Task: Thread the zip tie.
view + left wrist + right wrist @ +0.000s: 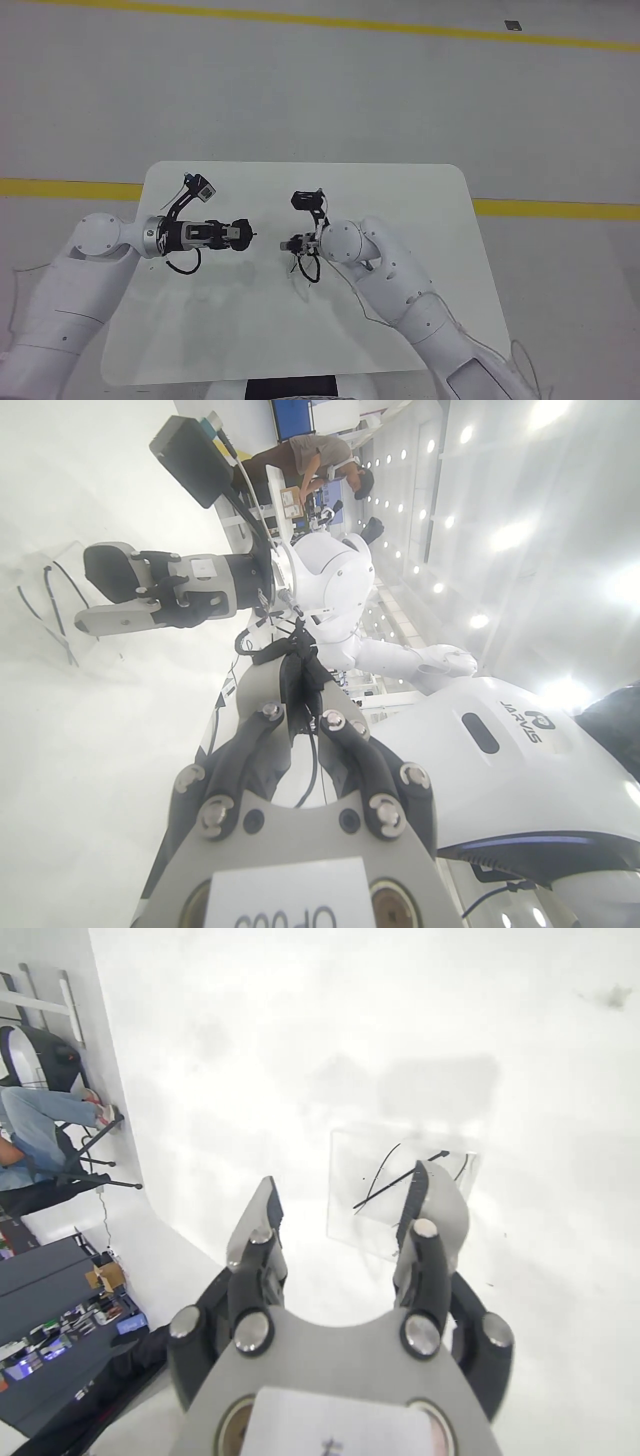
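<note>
Several black zip ties (390, 1180) lie in a shallow clear tray (345, 1228) on the white table (400, 200). My right gripper (345, 1200) hangs open just above the tray's edge, one finger (420, 1193) over the ties and nothing between the two. The left wrist view shows that same right gripper (85, 600) open beside the zip ties (52, 600). My left gripper (302, 665) is held off the table a short way from the right one, black pads pressed together. From above, the left gripper (245, 233) and the right gripper (293, 243) face each other near the table's middle.
The white table has bare room on all sides of the tray. Its rounded edge (150, 1198) lies beyond the right gripper, with a seated person and desks past it. Loose black cables (305, 265) hang under the right wrist.
</note>
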